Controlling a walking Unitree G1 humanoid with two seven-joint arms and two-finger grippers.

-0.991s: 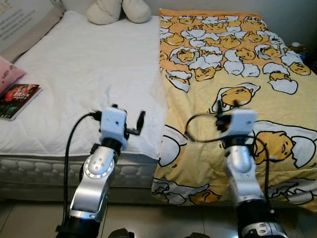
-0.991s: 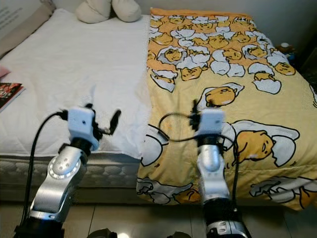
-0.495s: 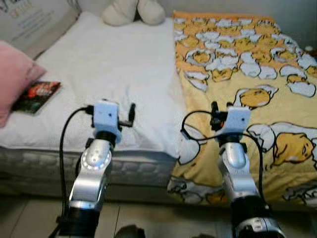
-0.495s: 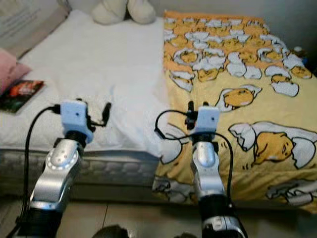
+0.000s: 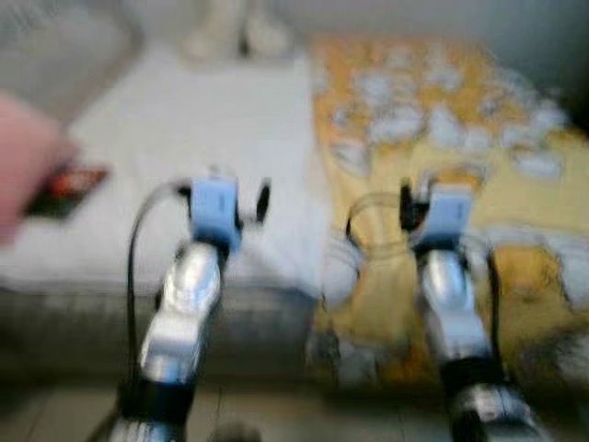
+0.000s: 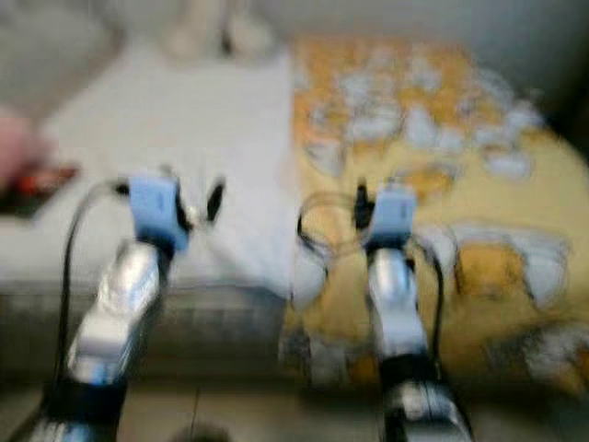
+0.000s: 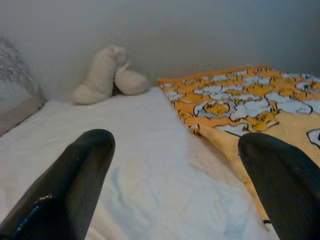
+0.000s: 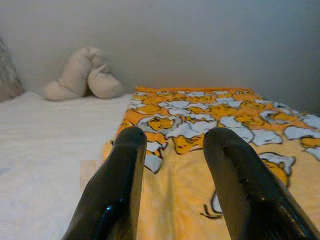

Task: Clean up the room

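**Blurry head cams, both grippers empty over the bed**

Head views are smeared pretty badly, so small stuff is hard to read. Off past the left gripper's outer side there's a dark red-and-black flat thing (image 5: 66, 189) on the sheet, probably a book but too blurred to say for sure, and a pink blob (image 5: 23, 161) cut off at the frame edge next to it, maybe a pillow. The wrist cams are much sharper.

Left gripper (image 7: 175, 165): fingers (image 7: 75, 180) spread wide, nothing between them, not touching anything I can see. It hangs above the near edge of the white sheet (image 7: 125, 150). Straight ahead of it, far up by the wall, is a cream plush toy (image 7: 107, 75). A grey pillow (image 7: 15, 100) sits at the head end, partly cut off.

Right gripper (image 8: 172, 165): fingers (image 8: 117, 190) apart too, a narrower gap than the left's, holding nothing. It's over the yellow blanket with the egg cartoon print (image 8: 200, 130), right around where the blanket's long edge meets the white sheet; the blanket runs ahead of it and off to its outer side. I can't tell whether the fingertips brush the fabric. The plush is ahead and toward the left-gripper side.

In the head views the blanket covers the right half of the bed (image 5: 221, 267) and hangs over the foot end.
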